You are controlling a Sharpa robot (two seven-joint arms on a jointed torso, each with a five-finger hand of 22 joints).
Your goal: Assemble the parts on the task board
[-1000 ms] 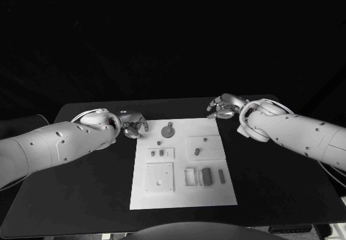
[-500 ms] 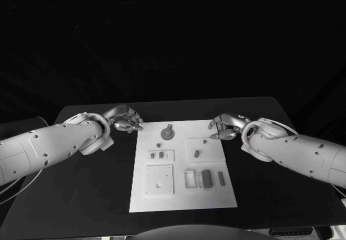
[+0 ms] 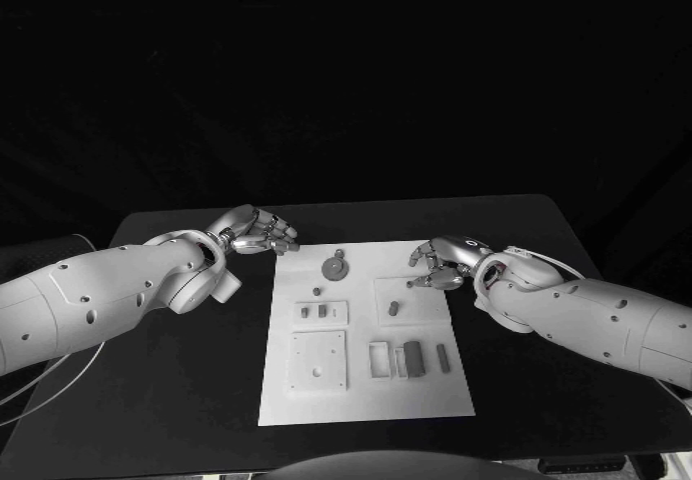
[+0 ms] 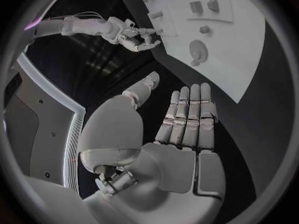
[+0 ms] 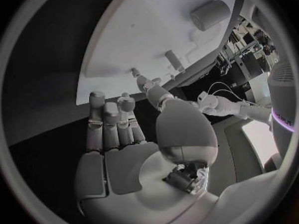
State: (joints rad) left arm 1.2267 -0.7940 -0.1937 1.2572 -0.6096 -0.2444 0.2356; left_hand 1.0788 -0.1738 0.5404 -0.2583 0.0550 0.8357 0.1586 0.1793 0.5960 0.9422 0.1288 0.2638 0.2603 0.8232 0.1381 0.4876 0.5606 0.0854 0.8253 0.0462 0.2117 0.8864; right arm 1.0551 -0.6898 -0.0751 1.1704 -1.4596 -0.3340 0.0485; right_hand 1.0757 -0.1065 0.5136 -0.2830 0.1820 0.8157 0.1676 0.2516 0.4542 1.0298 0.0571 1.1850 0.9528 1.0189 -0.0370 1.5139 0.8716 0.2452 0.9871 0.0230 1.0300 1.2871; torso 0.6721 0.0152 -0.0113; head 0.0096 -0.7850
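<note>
Right hand, fingers apart and empty, hovered at the task board right edge, nearest the centre-frame peg; left hand likewise empty, upper left.

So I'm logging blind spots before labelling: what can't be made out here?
- Head view: the parts on the task board are too small to tell their shapes.
- Head view: the right robot hand covers the board's edge beneath it.
- Head view: the left robot hand shows its back, hiding its palm.

Dim scene, background black; overhead light makes the flat white rectangular task board glow against the matt black table; wrist views bend straight edges, dark-rimmed.
</note>
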